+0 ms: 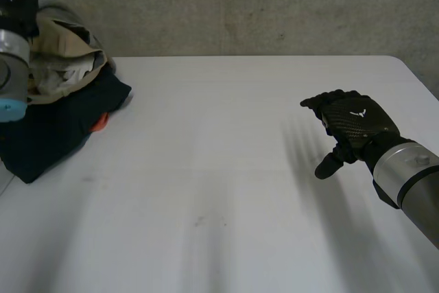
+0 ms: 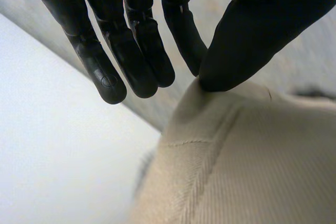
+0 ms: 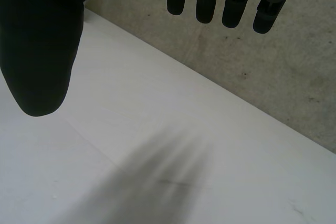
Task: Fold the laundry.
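**Table** (image 1: 226,183): white, flat, running from the near edge to the far wall.

**Right hand** (image 1: 353,125): black, at the near right, on the end of the right arm (image 1: 411,176), which has a grey joint. It is held above the table, palm down, well apart from the laundry. In the right wrist view its fingers (image 3: 205,3) hang straight and spread, the thumb is set apart from them, and nothing lies between them. The hand is open and empty.

**Laundry pile** (image 1: 62,94): on the far left of the table, a loose unfolded heap.
- Dark navy garment (image 1: 48,138): lowest layer, spreading nearest and widest.
- Orange scrap (image 1: 100,123): shows at the right edge of the navy garment.
- White cloth (image 1: 65,77): crumpled in the middle of the heap.
- Beige garment (image 1: 65,39): top layer; ribbed weave and a stitched seam can be seen in the left wrist view (image 2: 252,161).

**Left hand** (image 1: 19,1): black, at the far left, over the top of the pile, above the left arm (image 1: 12,66). In the left wrist view its fingers (image 2: 131,51) are straight and point down just beyond the beige garment. The thumb tip meets that garment's upper edge. Nothing is pinched, so the hand is open.

**Wall** (image 1: 240,5): grey, rough, behind the far edge of the table.
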Motion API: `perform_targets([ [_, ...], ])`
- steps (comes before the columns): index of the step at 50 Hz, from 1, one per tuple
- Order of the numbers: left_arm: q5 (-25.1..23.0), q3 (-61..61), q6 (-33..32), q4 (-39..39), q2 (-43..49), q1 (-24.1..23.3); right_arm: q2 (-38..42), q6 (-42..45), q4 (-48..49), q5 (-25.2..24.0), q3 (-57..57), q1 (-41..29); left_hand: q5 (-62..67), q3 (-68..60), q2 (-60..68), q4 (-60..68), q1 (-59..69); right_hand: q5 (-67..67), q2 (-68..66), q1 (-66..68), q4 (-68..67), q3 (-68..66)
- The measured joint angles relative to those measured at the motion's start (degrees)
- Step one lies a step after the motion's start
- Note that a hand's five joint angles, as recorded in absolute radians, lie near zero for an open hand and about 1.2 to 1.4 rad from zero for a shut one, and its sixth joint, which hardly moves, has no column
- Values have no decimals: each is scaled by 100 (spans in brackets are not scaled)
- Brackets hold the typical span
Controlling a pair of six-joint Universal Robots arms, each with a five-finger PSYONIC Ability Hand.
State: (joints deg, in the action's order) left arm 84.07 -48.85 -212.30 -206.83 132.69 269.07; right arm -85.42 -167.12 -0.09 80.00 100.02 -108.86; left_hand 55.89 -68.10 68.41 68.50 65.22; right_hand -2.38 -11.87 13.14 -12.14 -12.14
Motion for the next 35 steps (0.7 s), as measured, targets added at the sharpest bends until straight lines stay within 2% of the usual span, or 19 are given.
perform_targets([
  [12,-62,-1280,1793,-144,-1737,-667,0,23,0,-10,9,75,60,0,0,1,23,0,0,0,0,0],
  [23,-370,-2239,2307,-49,-2331,-1301,-1,90,0,-13,25,165,38,3,-14,-5,-13,0,0,0,0,0],
  [25,-429,-2272,2311,-45,-2323,-1363,-1,94,0,-14,28,167,-1014,1178,-1322,-1211,-1174,0,0,0,0,0],
  [28,-473,-2189,2242,-50,-2241,-1256,-1,102,0,-16,37,167,-4320,4432,-4593,-4537,-4726,0,0,0,0,0],
  [31,-473,-1998,2068,-35,-2067,-1000,-1,117,0,-18,47,166,-5101,5238,-5280,-5315,-5090,0,0,0,0,0],
  [35,-463,-1565,1601,66,-1628,-514,0,149,0,-19,66,164,-5137,5278,-5304,-5344,-5089,0,0,0,0,0],
])
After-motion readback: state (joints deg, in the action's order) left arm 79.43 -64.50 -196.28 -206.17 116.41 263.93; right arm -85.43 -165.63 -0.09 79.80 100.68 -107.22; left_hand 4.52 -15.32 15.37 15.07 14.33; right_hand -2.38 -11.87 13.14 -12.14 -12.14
